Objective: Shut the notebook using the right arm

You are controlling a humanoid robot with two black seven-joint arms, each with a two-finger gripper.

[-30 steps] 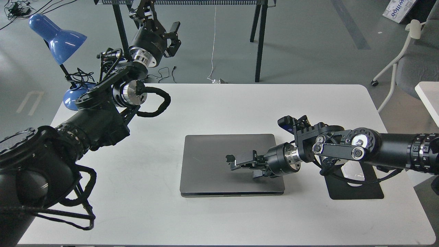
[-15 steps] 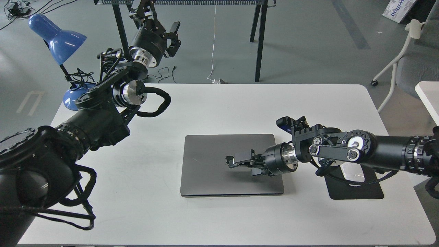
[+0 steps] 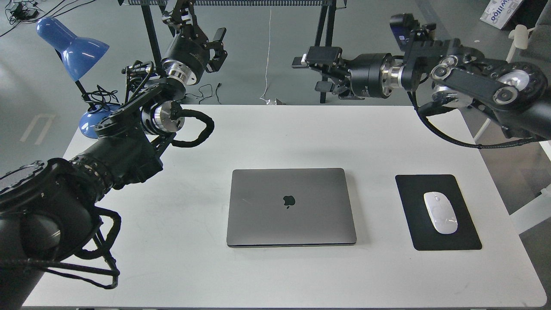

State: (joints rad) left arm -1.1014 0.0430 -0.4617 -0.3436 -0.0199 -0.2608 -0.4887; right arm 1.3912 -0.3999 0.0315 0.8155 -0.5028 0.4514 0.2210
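Head view, notebook (image 3: 291, 207) lying shut and flat mid-tabletop (image 3: 275, 137), our right gripper (image 3: 311, 72) raised well above its far edge, fingers spread, holding nothing, left gripper (image 3: 216, 43) spread near blue lamp (image 3: 71, 45).

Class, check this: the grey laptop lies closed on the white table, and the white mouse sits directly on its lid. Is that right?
Not quite. The laptop is closed on the table, but the white mouse sits on the black mouse pad to the laptop's right, as the head view shows.

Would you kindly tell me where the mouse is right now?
In the head view, the mouse lies on the black pad at the table's right, right of the closed notebook.
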